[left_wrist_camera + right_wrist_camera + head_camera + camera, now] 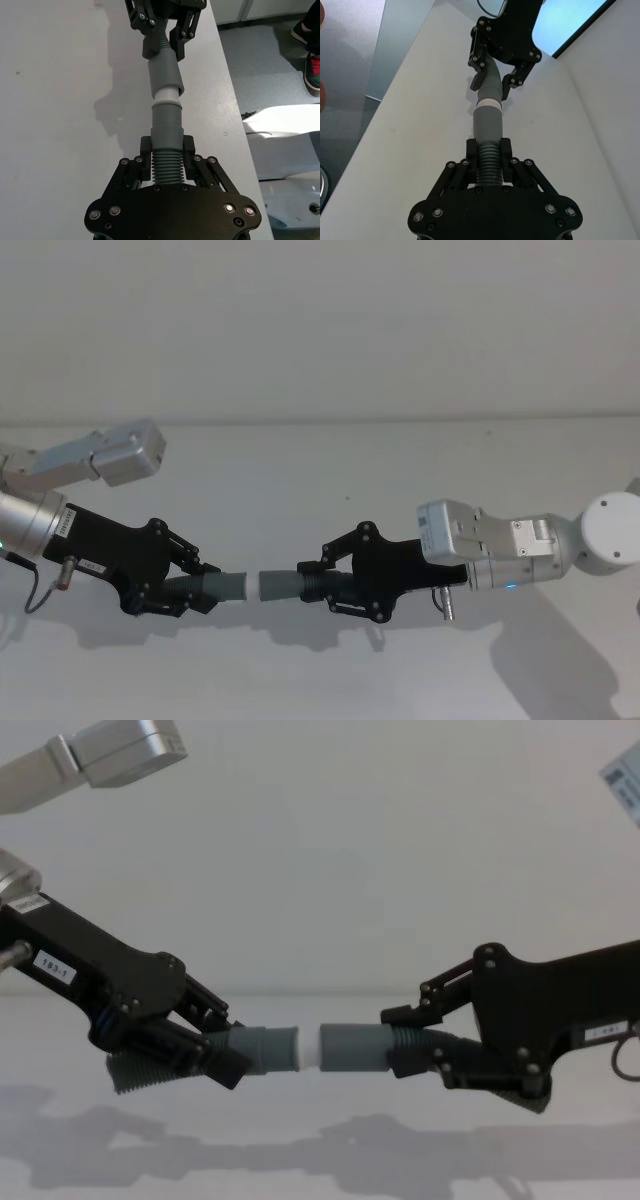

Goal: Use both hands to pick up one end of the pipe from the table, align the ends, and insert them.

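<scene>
Here the two pipe pieces hang in the air above the white counter, end facing end between the arms. The left hand is clenched on the ribbed part of the left pipe piece, whose smooth cuff points toward the robot's right; the right hand is clenched the same way on the right pipe piece, its cuff pointing left. Which cuff carries the white tip is hard to settle: the head view puts it on the right piece, the left wrist view seems to show it at the mouth of the far cuff. From the chest view both long axes run nearly level and almost in one line, the left piece tilted slightly up toward the joint. The tip looks to be just at or barely inside the other cuff, so I judge the insertion begun but not seated. The next move turns on pushing the hands toward each other along that shared axis, with a small correction of the left piece's tilt. There is open counter all round and clear air beneath; the counter's edge lies off to one side, away from the push line.
</scene>
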Controlling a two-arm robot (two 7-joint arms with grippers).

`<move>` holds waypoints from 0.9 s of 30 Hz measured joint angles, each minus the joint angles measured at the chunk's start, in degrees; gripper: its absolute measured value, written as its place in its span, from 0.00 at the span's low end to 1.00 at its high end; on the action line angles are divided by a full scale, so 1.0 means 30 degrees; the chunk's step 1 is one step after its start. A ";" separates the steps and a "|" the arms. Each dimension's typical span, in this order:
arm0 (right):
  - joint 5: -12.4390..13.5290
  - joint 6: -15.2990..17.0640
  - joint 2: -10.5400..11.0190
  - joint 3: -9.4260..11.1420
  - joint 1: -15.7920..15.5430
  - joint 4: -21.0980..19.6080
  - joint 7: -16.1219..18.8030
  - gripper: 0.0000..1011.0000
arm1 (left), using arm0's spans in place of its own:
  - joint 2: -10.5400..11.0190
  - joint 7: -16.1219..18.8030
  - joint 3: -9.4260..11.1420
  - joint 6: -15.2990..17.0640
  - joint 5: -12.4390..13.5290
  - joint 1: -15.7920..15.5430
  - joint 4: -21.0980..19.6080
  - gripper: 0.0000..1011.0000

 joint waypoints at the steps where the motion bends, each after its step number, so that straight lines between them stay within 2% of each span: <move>1: 0.0006 0.0015 -0.0005 -0.0007 0.0002 -0.0018 -0.0031 0.24 | 0.0005 -0.0001 0.0001 0.0000 -0.0001 0.0000 0.0000 0.33; 27: 0.0137 0.0428 -0.0028 -0.0183 -0.0106 -0.0649 -0.0700 0.24 | 0.0015 -0.0012 0.0004 0.0000 0.0024 0.0000 0.0008 0.33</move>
